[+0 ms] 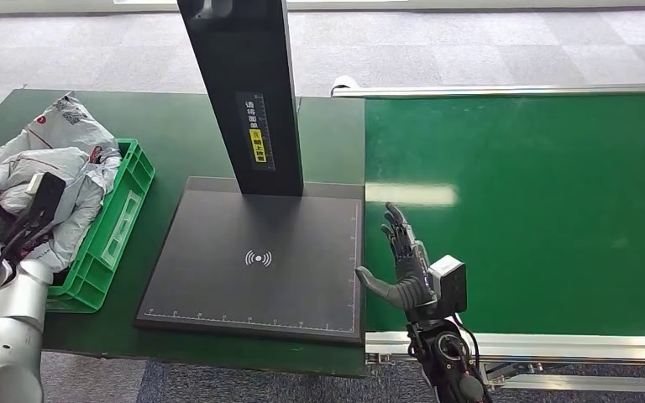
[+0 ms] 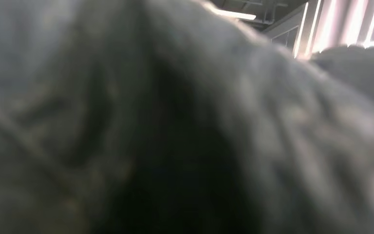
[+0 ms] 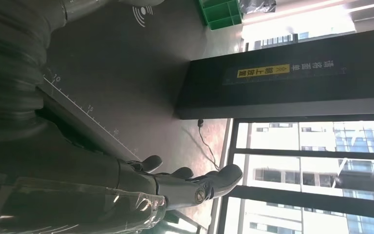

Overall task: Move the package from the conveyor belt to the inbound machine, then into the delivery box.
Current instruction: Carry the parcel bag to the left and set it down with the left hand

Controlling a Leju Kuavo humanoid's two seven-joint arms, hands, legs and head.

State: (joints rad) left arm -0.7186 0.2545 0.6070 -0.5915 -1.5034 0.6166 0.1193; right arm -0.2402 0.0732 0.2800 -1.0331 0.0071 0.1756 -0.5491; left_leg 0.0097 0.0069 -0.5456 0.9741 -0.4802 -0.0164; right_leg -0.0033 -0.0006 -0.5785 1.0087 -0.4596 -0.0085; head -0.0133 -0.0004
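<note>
Grey plastic packages lie heaped in the green delivery box at the left of the table. My left arm reaches over that heap; its wrist sits on the packages and the hand itself is hidden. The left wrist view is a grey blur pressed close to the lens. My right hand stands with fingers spread and nothing in it, at the near left edge of the green conveyor belt, beside the inbound machine's black platform. In the right wrist view the right hand is likewise bare.
The machine's black column rises from the back of the platform. Its yellow label and the platform appear in the right wrist view, with a corner of the green box. The belt's metal rail runs along the near edge.
</note>
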